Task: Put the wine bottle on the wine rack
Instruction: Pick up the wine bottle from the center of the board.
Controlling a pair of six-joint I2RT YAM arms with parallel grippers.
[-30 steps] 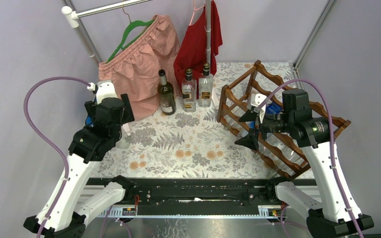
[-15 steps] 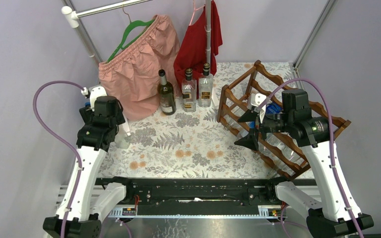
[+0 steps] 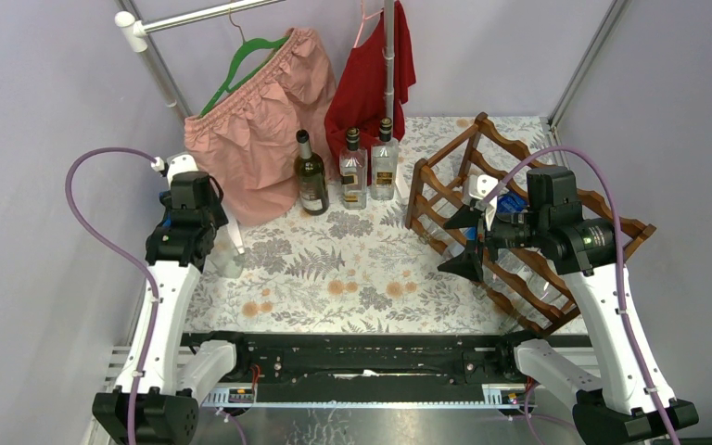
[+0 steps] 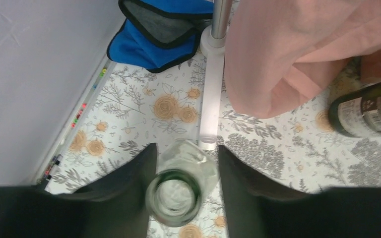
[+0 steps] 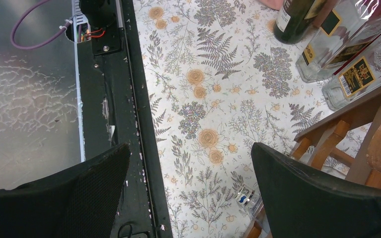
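1. Straddling the open mouth of an upright wine bottle, the left hand has its two black fingers narrowed to either side. One finger looks to touch the glass and a slim gap shows at the other, so the bottle is not clamped.
2. The wine bottle, clear glass with a green tint, stands on the floral tabletop directly below that hand.
3. Just beyond the left hand lies the white foot of a clothes rail. A pink garment hangs beyond and to its right, and a blue cloth lies farther beyond.
4. The right hand is spread wide and holds nothing, hanging above the tabletop.
5. The reddish-brown wooden wine rack stands just beside the right hand, on its far and outer side. It is well apart from the left hand, across the tabletop.
6. Beyond both hands, a dark green bottle and two clear liquor bottles stand upright in a row.
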